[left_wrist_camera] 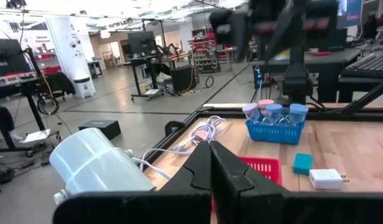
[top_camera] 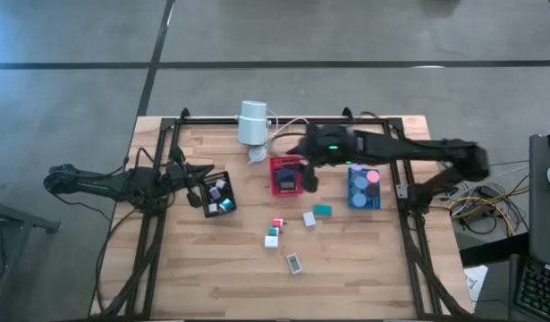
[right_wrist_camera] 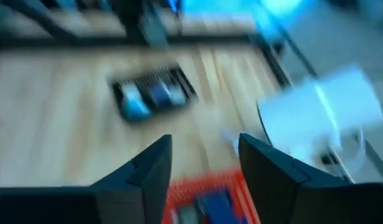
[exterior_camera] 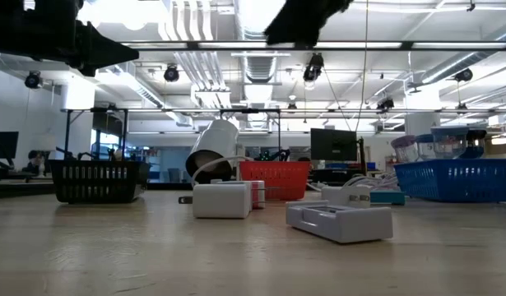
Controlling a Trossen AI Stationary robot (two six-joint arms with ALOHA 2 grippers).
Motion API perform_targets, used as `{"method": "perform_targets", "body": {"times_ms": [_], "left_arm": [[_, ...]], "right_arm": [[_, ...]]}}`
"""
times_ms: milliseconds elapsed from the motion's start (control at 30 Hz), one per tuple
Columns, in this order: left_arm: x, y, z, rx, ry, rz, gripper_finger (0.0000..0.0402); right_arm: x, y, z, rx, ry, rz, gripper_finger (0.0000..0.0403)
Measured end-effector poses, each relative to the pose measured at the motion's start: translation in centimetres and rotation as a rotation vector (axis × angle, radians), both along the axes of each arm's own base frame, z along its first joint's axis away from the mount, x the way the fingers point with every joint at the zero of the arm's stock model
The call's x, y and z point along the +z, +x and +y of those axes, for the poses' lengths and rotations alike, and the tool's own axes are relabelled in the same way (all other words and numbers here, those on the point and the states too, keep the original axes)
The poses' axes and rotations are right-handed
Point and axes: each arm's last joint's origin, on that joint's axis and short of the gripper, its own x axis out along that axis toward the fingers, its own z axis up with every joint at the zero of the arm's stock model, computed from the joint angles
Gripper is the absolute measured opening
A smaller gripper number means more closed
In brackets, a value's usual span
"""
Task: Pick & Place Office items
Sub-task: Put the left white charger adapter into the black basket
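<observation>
Loose office items lie on the wooden table: a pink piece [top_camera: 277,223], white blocks [top_camera: 272,240] [top_camera: 308,218], a teal block [top_camera: 323,211] and a grey-white piece [top_camera: 294,262]. My right gripper [top_camera: 308,182] hangs open above the red tray [top_camera: 276,164], nothing between its fingers [right_wrist_camera: 203,146]. A blue piece [right_wrist_camera: 210,205] lies in that tray. My left gripper [left_wrist_camera: 210,149] is shut and empty beside the black tray [top_camera: 208,207], which holds several small pieces.
A white cylinder [top_camera: 253,122] with a cable lies at the far edge behind the red tray. The blue tray [top_camera: 353,204] at the right holds round pink and blue pieces. Black frame rails run along the table's left, right and far sides.
</observation>
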Motion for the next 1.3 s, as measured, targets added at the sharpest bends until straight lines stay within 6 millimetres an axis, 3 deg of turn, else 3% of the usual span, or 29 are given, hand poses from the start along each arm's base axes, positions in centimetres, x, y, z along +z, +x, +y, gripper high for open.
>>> {"method": "perform_targets", "body": {"times_ms": [133, 267, 533, 867, 1167, 1300], "left_arm": [[0.0, 0.0, 0.0, 0.000, -0.004, -0.002, 0.0000], [0.0, 0.0, 0.0, -0.002, -0.028, -0.014, 0.0000], [0.1, 0.0, 0.0, -0.008, -0.064, -0.038, 0.0000], [0.2, 0.0, 0.0, -0.011, -0.085, -0.055, 0.0000], [0.2, 0.0, 0.0, -0.011, -0.085, -0.058, 0.0000], [0.2, 0.0, 0.0, -0.011, -0.085, -0.059, 0.0000]], "right_arm": [[0.6, -3.9, 0.8, 0.111, 0.038, -0.229, 0.0137], [0.1, -7.8, 1.5, 0.147, 0.032, -0.342, 0.0084], [-3.4, -13.2, 2.2, 0.157, 0.024, -0.499, 0.0012], [-8.6, -15.8, 3.0, 0.308, 0.109, -0.710, 0.0008], [-10.3, -17.9, 2.1, 0.187, 0.083, -0.757, 0.0008], [-10.9, -18.9, 2.2, 0.217, 0.094, -0.780, 0.0008]]}}
